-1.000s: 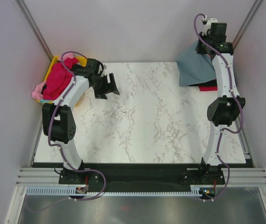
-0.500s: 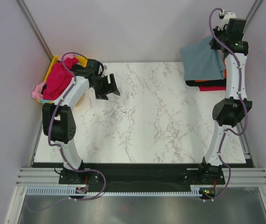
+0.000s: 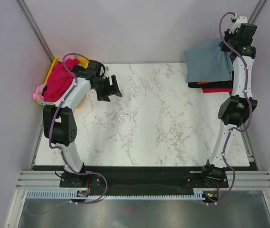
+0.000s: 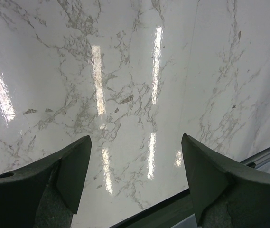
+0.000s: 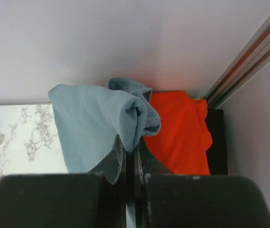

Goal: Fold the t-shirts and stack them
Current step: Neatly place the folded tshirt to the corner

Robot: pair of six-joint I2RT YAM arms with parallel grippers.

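Observation:
My right gripper [image 5: 131,149] is shut on a bunched fold of the slate blue-grey t-shirt [image 5: 89,126], which hangs spread at the table's far right corner [image 3: 207,61]. Under it lie an orange t-shirt [image 5: 177,133], a black one [image 5: 218,142] and a red one [image 3: 218,89], stacked. The right gripper [image 3: 234,45] is raised near the right wall. A magenta t-shirt [image 3: 59,81] and a pink one [image 3: 39,92] are heaped at the far left. My left gripper [image 3: 110,89] stands open beside that heap, over bare marble [image 4: 135,161], with nothing between its fingers.
A yellow tray [image 3: 54,64] holds the heap at the far left corner. The white marble table [image 3: 149,123] has a dark front edge [image 4: 163,213]. White walls close in the back and both sides, with a metal corner post [image 5: 248,57] near the right gripper.
The right arm has swung back and to the right, carrying the blue-grey t-shirt over the stack at the far right corner. The left arm has stayed put.

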